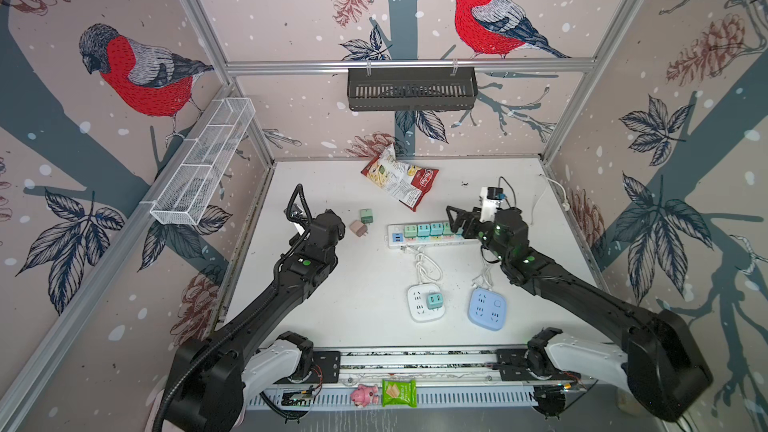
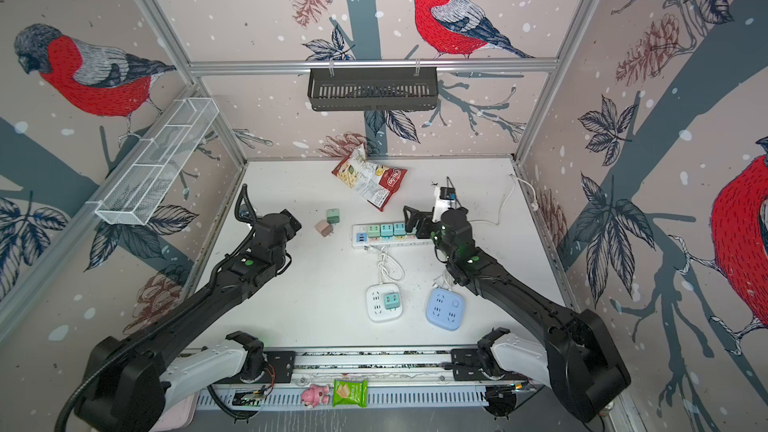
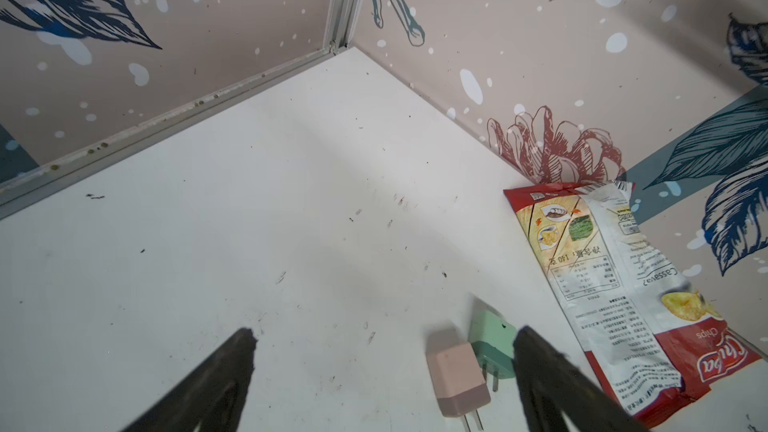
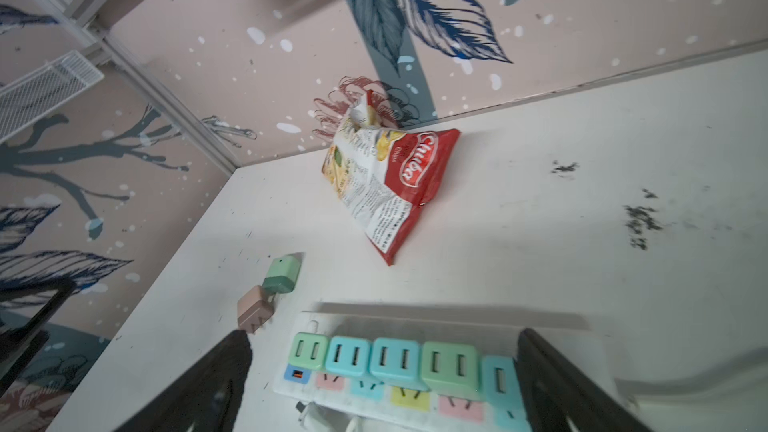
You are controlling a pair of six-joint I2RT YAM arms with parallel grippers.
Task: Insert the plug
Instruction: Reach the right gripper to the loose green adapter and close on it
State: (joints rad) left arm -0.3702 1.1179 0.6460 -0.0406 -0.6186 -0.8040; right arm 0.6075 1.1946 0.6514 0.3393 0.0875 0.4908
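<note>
Lower right, left wrist view: pink plug (image 3: 457,380) and green plug (image 3: 492,338) lie loose by my left gripper (image 3: 386,336), wide open, empty. My right gripper (image 4: 386,337) likewise, above power strip (image 4: 415,322). Centre on one body before closing.

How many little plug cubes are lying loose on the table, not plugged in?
2. The pink cube-shaped plug and the green cube-shaped plug lie side by side on the white table, left of the long white power strip. More might be hidden from view.
</note>
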